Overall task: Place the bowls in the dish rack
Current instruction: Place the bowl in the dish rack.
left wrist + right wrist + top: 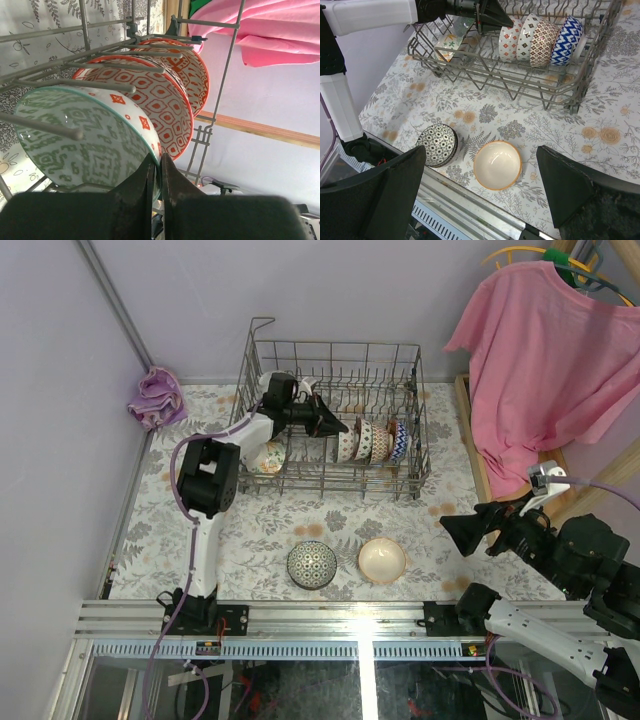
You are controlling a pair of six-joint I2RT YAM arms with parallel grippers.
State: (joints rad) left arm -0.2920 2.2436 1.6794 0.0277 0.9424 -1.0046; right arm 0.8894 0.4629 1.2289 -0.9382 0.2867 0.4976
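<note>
The grey wire dish rack [330, 343] stands at the back middle of the table. Several patterned bowls [372, 440] stand on edge in a row inside it, and another bowl [268, 455] lies at its left end. My left gripper [340, 427] reaches into the rack and is shut on the rim of the leftmost bowl of the row, green-patterned inside [85, 135]. Red-and-white bowls [160, 105] stand right behind it. A dark patterned bowl [311, 564] and a cream bowl [382, 560] sit on the table near the front. My right gripper [480, 152] hovers open above the cream bowl [497, 165], holding nothing.
A purple cloth [157, 397] lies at the back left corner. A pink shirt [540, 360] hangs at the right, over a wooden board [470, 430] along the table's edge. The metal rail [330, 620] runs along the front.
</note>
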